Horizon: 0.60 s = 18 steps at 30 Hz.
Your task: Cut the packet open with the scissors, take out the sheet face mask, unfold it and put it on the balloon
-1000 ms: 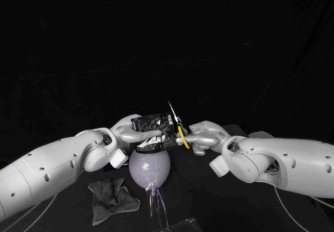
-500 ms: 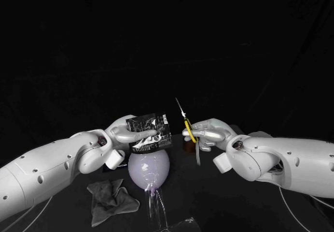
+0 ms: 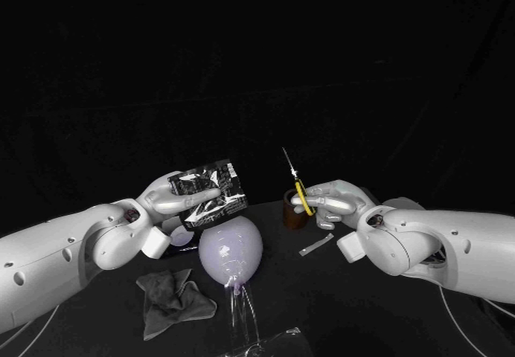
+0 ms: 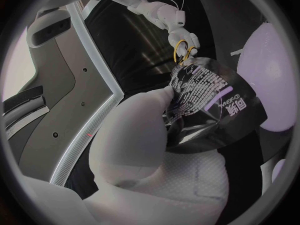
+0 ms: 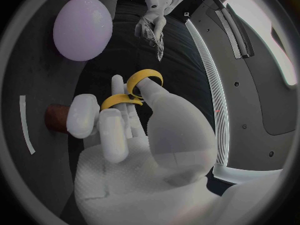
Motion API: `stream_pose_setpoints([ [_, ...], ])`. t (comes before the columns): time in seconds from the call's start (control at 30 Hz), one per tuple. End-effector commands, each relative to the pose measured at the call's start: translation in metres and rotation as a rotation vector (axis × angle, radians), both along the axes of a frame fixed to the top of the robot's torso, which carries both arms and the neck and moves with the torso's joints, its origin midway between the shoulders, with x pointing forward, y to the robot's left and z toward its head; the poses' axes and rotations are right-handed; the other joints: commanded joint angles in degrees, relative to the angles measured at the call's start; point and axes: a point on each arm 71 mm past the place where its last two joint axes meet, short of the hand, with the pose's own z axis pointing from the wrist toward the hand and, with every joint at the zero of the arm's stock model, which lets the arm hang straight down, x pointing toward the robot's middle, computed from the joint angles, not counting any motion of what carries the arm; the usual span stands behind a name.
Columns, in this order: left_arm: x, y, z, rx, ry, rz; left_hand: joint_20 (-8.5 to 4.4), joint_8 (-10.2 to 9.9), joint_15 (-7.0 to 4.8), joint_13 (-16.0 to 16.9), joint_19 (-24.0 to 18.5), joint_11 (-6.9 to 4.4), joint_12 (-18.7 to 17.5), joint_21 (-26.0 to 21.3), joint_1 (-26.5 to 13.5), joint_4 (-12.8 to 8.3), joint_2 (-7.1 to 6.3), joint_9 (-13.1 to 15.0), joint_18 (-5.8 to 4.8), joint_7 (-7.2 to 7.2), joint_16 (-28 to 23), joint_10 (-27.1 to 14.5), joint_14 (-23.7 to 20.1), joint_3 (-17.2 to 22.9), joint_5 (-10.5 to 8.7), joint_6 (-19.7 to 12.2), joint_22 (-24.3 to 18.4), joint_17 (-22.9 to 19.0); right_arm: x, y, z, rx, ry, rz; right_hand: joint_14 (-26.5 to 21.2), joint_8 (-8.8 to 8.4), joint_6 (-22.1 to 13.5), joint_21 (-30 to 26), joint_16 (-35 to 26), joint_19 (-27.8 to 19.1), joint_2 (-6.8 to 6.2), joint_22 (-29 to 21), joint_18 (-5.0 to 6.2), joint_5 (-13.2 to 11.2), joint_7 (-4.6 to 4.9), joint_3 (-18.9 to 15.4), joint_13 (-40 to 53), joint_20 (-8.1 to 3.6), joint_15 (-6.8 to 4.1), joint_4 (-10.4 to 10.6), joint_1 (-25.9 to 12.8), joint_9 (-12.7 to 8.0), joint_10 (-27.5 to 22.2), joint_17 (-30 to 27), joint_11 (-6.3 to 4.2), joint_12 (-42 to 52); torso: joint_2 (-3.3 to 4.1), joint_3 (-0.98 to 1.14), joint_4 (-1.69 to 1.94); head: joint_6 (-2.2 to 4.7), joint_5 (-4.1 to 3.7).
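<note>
My left hand (image 3: 170, 198) holds the black printed packet (image 3: 213, 192) up above the pale lilac balloon (image 3: 231, 250), which lies on the table. The left wrist view shows the packet (image 4: 209, 107) pinched by that hand (image 4: 140, 135). To the right, apart from the packet, my right hand (image 3: 335, 202) grips the yellow-handled scissors (image 3: 301, 195), with the blades together and pointing up. The right wrist view shows the yellow handle loops (image 5: 139, 89) on the fingers of that hand (image 5: 125, 135), with the balloon (image 5: 82, 27) and packet (image 5: 152, 34) beyond.
A thin pale strip (image 3: 317, 244) lies on the table below the right hand. A brown cylinder (image 3: 293, 214) stands behind it. A grey cloth (image 3: 172, 297) lies front left, and clear plastic (image 3: 277, 346) sits at the front edge.
The scissors have come away from the packet and the hands have moved apart. A thin strip has dropped from the packet onto the table. The left hand has moved the packet leftward.
</note>
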Motion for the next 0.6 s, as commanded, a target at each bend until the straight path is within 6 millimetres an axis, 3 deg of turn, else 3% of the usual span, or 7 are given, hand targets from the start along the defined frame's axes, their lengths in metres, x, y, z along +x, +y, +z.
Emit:
stream_pose_setpoints([
  [0.03,-0.003,0.006,0.002,-0.049,0.033,0.032,-0.14,0.2,-0.18,0.0,-0.1,-0.07,-0.2,0.4,-0.1,-0.4,0.40,5.6,0.70,0.18,0.3,0.4,0.1,0.0,0.18,0.3,0.1,0.1,-0.001,-0.002,-0.001,0.000,-0.014,0.000,-0.2,0.28,0.1,0.1,-0.2,0.2,0.35,3.9,-0.81,0.1,-0.51,18.1,0.0,-0.14,-0.19,-4.5,0.1,0.0,8.6,0.0,-4.45,-0.1,-0.06,-0.02,0.05,-0.58,0.67],
  [0.13,-0.007,0.015,0.001,-0.050,0.042,0.045,-0.15,0.2,-0.18,0.0,-0.1,-0.07,-0.2,0.4,-0.1,-0.4,0.40,5.6,0.70,0.19,0.3,0.4,0.1,0.0,0.18,0.3,0.1,0.1,-0.002,-0.004,-0.004,-0.007,-0.012,-0.004,-0.2,0.28,0.1,0.1,-0.2,0.2,0.35,3.9,-0.81,0.1,-0.51,18.1,0.0,-0.14,-0.19,-4.5,0.1,0.0,8.6,0.0,-4.45,-0.1,-0.08,-0.13,0.08,-1.23,1.35],
  [0.37,-0.020,0.040,-0.005,-0.068,0.081,0.066,-0.15,0.2,-0.18,0.0,-0.1,-0.06,-0.2,0.5,-0.1,-0.5,0.38,5.7,0.69,0.20,0.3,0.4,0.1,0.0,0.19,0.3,0.1,0.1,-0.003,-0.006,-0.012,-0.023,-0.007,-0.006,-0.2,0.31,0.1,0.1,-0.2,0.2,0.31,3.9,-0.81,0.1,-0.52,18.3,0.1,-0.14,-0.18,-4.5,0.0,0.1,8.6,0.1,-4.45,-0.1,-0.05,-0.19,0.06,-2.71,5.01],
  [0.53,-0.031,0.058,-0.015,-0.063,0.119,0.063,-0.15,0.2,-0.18,0.0,-0.1,-0.06,-0.2,0.5,-0.1,-0.5,0.37,5.7,0.69,0.20,0.3,0.4,0.1,0.0,0.19,0.3,0.1,0.1,-0.001,-0.007,-0.015,-0.031,-0.009,-0.008,-0.2,0.31,0.1,0.1,-0.2,0.2,0.31,3.9,-0.81,0.1,-0.52,18.3,0.1,-0.14,-0.18,-4.5,0.0,0.1,8.6,0.1,-4.45,-0.1,-0.15,-0.31,0.35,-3.94,6.81],
  [0.6,-0.037,0.066,-0.021,-0.056,0.140,0.056,-0.15,0.2,-0.18,0.0,-0.1,-0.06,-0.2,0.5,-0.1,-0.5,0.37,5.7,0.69,0.19,0.3,0.4,0.1,0.0,0.19,0.3,0.1,0.1,0.000,-0.007,-0.017,-0.034,-0.009,-0.010,-0.2,0.32,0.1,0.2,-0.2,0.3,0.30,4.0,-0.83,0.1,-0.52,18.4,0.1,-0.14,-0.19,-4.5,0.1,0.2,8.6,0.2,-4.45,-0.1,-0.21,-0.37,0.39,-4.71,8.31],
])
